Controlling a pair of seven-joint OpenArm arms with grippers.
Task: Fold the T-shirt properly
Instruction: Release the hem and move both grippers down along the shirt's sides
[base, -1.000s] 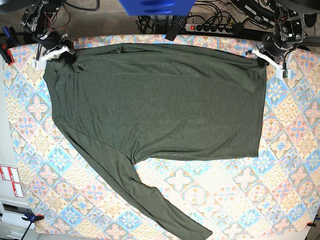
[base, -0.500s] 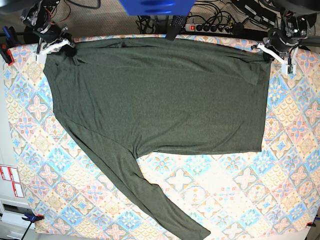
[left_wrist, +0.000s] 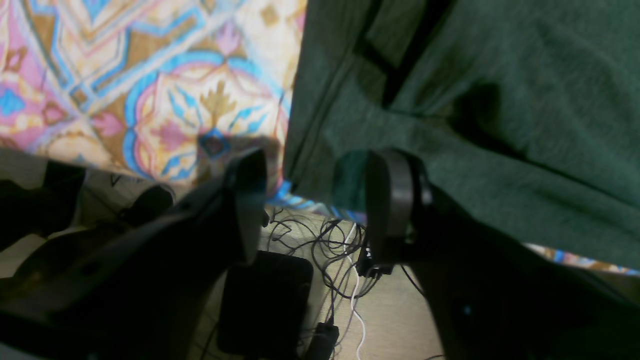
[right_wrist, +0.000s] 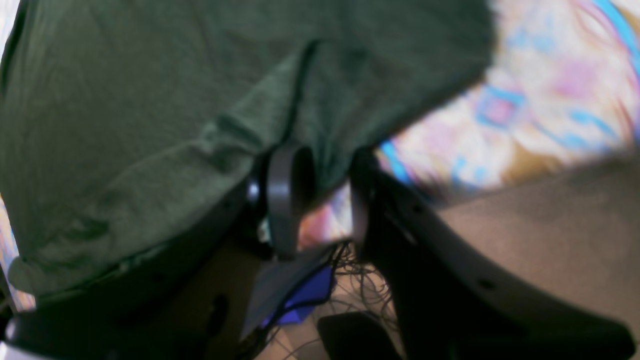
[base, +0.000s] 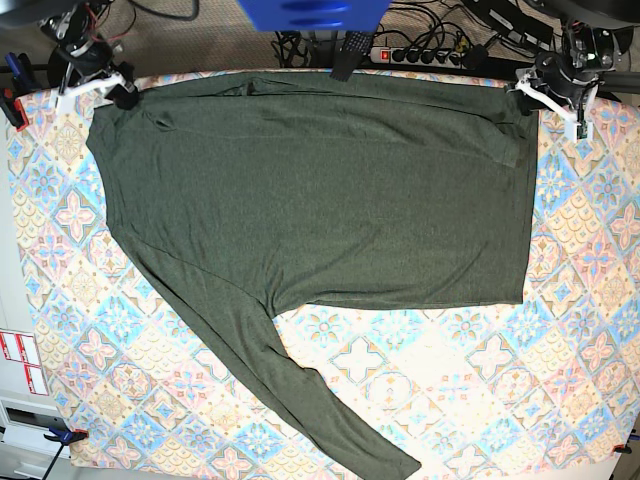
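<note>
**A:** Where does the large dark heather-green long-sleeved knit T-shirt (base: 320, 190) lie?

**B:** Spread flat on the patterned tablecloth with blue, pink and tan tiles (base: 480, 380), its body filling the far half of the table. Its top edge runs along the far table edge. One long sleeve (base: 290, 390) trails diagonally toward the near edge, and the fabric at the far corners shows a few soft creases.

**A:** And the arms?

**B:** Both sit at the far corners of the garment. The left gripper (left_wrist: 310, 200) has its dark fingers standing well apart; the shirt's edge hangs between them, and one finger lies against or under the cloth, but nothing looks pinched. The right gripper (right_wrist: 317, 195) has a narrower gap, with a fold of the green knit dipping into it. That wrist view is blurred, and I cannot tell whether the cloth is pinched or loose there.

**A:** So how much of the folding is done?

**B:** Very little, by my judgement. The body looks laid out in a single broad panel; no half-fold or thirds-fold shows. I see only one sleeve, so the other may be tucked beneath or across the body, though I cannot confirm that.

**A:** What is left?

**B:** Probably the loose sleeve needs bringing in over the body, then the body folding into a compact rectangle. The thin, soft knit will likely wrinkle and drag, so the corner creases may need smoothing.
</note>
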